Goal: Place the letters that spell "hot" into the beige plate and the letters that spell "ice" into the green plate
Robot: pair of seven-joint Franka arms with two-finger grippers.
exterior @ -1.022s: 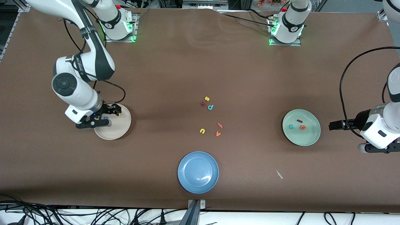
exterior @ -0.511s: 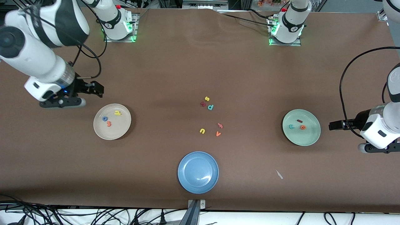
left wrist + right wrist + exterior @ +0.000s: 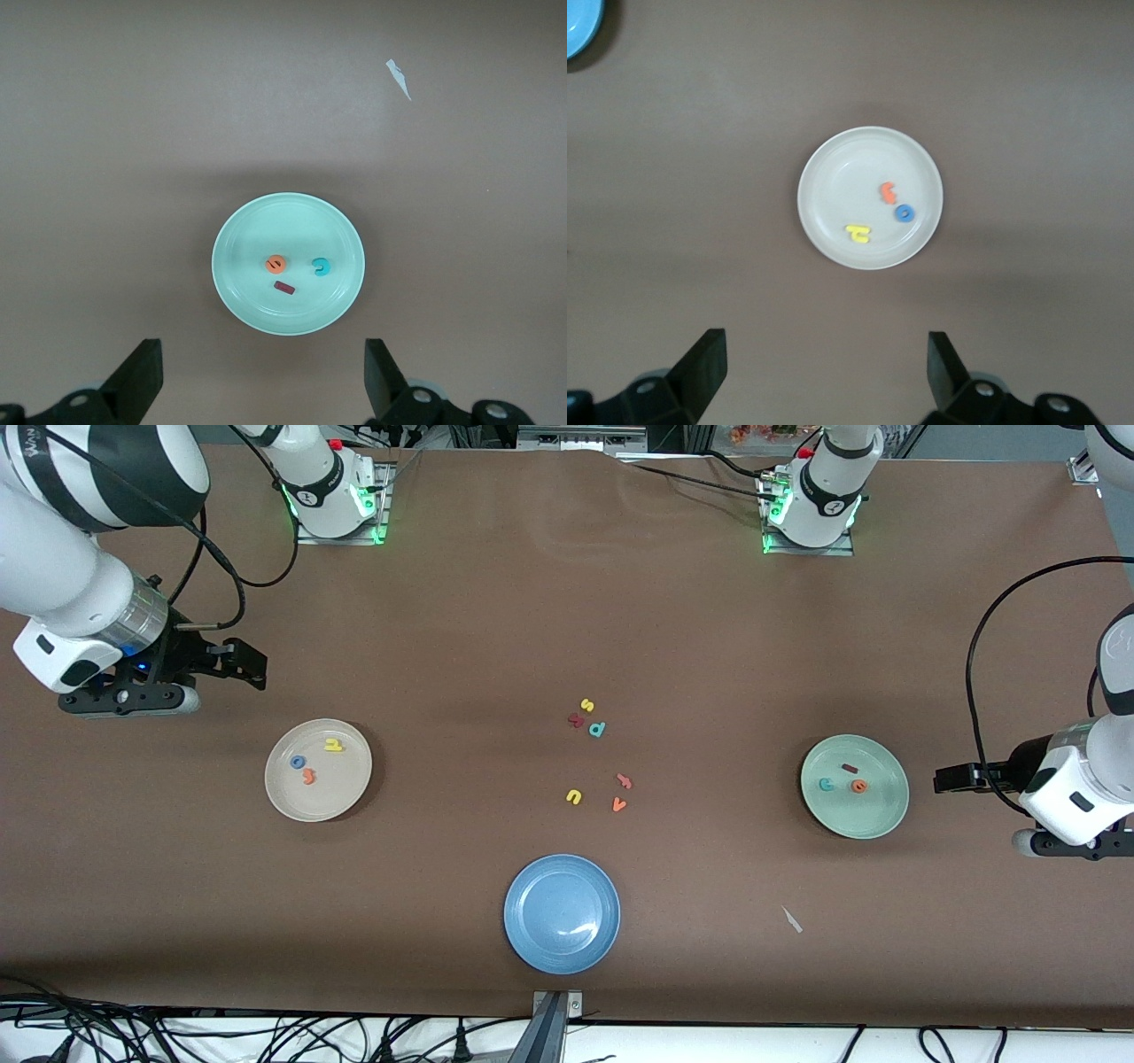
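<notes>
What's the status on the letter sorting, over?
Left hand and right hand open, empty, off the plates. Hot letters in beige plate; ice letters in green plate. Nothing in the way.

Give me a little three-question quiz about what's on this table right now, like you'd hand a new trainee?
1. True or false: the blue plate holds a letter.
2. Which letters lie in the green plate? A) teal c, orange e, maroon i; B) yellow h, blue o, orange t; C) none.
3. Fill in: both the left gripper and the right gripper are ____ and hold nothing.

Key
1. False, it holds nothing.
2. A: teal c, orange e, maroon i. The h, o and t lie in the beige plate.
3. Open.
</notes>
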